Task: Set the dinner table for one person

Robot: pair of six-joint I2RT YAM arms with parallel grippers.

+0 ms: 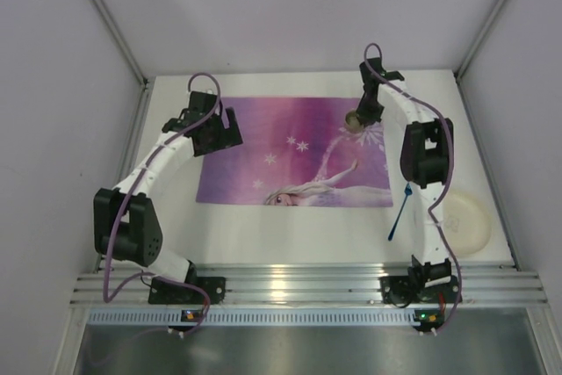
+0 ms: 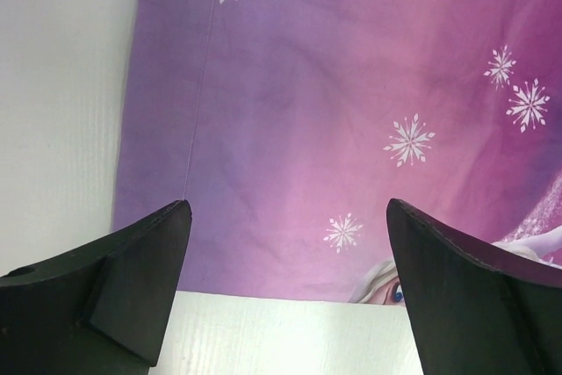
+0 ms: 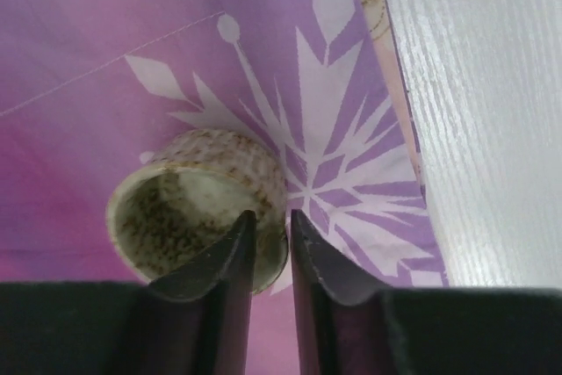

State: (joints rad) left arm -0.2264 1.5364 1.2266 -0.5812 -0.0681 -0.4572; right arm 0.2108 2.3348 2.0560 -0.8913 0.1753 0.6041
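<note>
White bench [image 1: 290, 234] under a purple placemat [image 1: 263, 142].
Left claw [image 2: 290, 212] gaped wide; right claw [image 3: 272, 217] pinched the rim of a speckled cup [image 3: 224, 155].

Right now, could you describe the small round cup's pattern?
The cup is cream with brown speckles, clearest in the right wrist view.

top: dinner table [image 1: 290, 234] is seen whole from above and behind | left wrist: placemat [image 2: 307, 129] corner is viewed closely, downward | right wrist: placemat edge, very close | shared: placemat
</note>
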